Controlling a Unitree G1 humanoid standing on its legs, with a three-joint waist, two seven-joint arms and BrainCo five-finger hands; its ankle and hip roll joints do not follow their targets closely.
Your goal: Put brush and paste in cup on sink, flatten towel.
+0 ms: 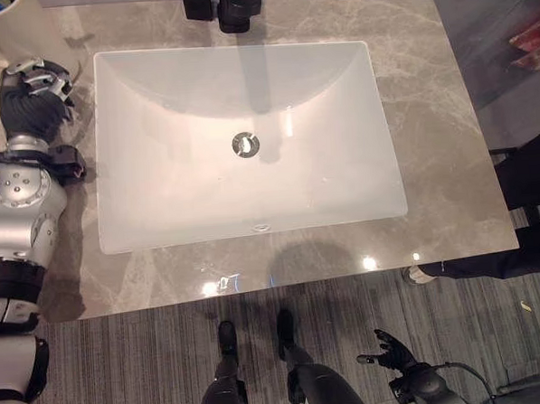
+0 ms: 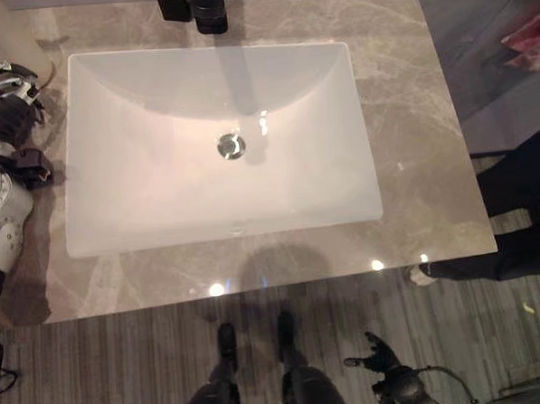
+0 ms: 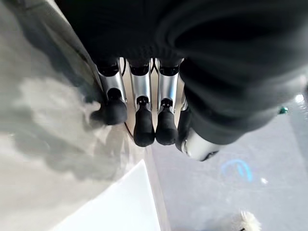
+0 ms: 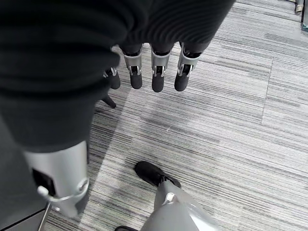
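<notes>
A cream cup (image 1: 18, 32) stands on the far left corner of the marble counter (image 1: 449, 156), with something blue (image 1: 0, 2) showing at its top edge. My left hand (image 1: 37, 80) moves low over the counter just in front of the cup, beside the white basin (image 1: 251, 194). Its fingers (image 3: 143, 127) are relaxed and hold nothing, their tips close to the marble. My right hand (image 1: 393, 349) hangs low over the floor in front of the counter. Its fingers (image 4: 157, 82) are straight and empty.
A black faucet (image 1: 228, 7) stands behind the basin, with a metal drain (image 1: 245, 144) in the basin's middle. A person's dark trousers and shoe (image 1: 425, 273) are at the counter's right front corner. Striped grey carpet (image 4: 216, 125) covers the floor.
</notes>
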